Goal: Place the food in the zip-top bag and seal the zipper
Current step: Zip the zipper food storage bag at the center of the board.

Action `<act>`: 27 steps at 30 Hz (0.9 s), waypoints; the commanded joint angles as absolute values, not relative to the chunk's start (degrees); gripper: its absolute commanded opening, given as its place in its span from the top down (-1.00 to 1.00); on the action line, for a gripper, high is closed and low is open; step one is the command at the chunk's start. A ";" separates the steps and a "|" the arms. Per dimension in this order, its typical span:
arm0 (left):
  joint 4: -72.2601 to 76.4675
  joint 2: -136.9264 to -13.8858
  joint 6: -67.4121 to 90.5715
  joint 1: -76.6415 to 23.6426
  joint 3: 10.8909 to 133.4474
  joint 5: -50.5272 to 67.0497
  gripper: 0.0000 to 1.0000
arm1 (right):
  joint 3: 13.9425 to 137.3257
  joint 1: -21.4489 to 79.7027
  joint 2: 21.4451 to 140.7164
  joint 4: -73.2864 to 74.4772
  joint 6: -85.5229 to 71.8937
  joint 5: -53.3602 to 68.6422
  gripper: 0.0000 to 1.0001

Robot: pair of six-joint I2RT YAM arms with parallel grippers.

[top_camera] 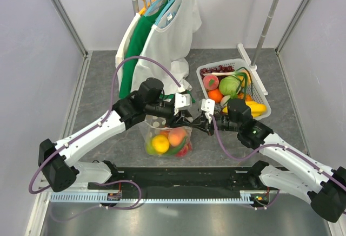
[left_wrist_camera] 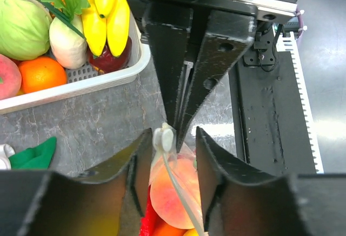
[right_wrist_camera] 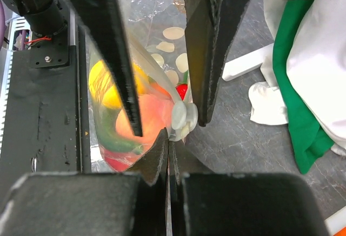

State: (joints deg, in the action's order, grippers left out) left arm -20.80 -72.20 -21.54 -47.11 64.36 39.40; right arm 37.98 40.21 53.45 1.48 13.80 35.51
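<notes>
1. Left gripper (left_wrist_camera: 173,138): the jaws are part open and straddle a small white plastic slider tab (right_wrist_camera: 184,118). The tab sits close against one finger, with a visible gap to the other. Nothing is clamped.
2. Right gripper (right_wrist_camera: 167,141): the jaws are fully closed and pinch the bag's top edge just beside the tab. Its tips are nearly nose to nose with the left fingers.
3. Zipper (left_wrist_camera: 175,187): a thin pale press-seal strip that runs from the tab along the mouth. I cannot tell how much of it is already closed.
4. Clear floppy plastic zip-top bag printed with white dots (top_camera: 154,123): it sits under both grippers, mid-table, with its mouth held up and its lower part on the grey marbled table (top_camera: 102,84).
5. Food in the bag: an orange toy peach (left_wrist_camera: 162,198) and a yellow toy lemon (top_camera: 160,143), plus green and red pieces I cannot identify.
6. White slotted plastic basket (top_camera: 262,90): it stands to the right, apart from the bag. It holds other toy produce, including yellow bananas and a green cabbage.
7. Step in hand (judgement): sealing. Loading looks finished.
8. Next move (judgement):
   - The left jaws need to close squarely on the tab and draw it along the strip, away from the right pinch.
   - The right gripper needs to hold the edge taut, because slack film could bunch or let the tab slip free.
</notes>
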 commanded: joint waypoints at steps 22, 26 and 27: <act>-23.12 -68.03 -26.28 -47.20 61.87 39.82 0.84 | 38.06 40.87 47.90 1.84 16.70 32.78 1.00; -23.20 -68.03 -26.28 -47.20 62.05 39.03 0.90 | 38.41 40.87 47.99 2.46 16.87 33.05 1.00; -23.46 -68.03 -26.28 -47.20 62.05 38.33 0.92 | 38.41 40.87 47.90 2.63 17.05 33.05 1.00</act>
State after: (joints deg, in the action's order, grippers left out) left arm -20.93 -69.52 -24.77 -47.40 62.50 40.53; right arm 37.93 41.15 49.43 3.55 15.46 33.63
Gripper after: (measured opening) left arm 0.129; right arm 0.007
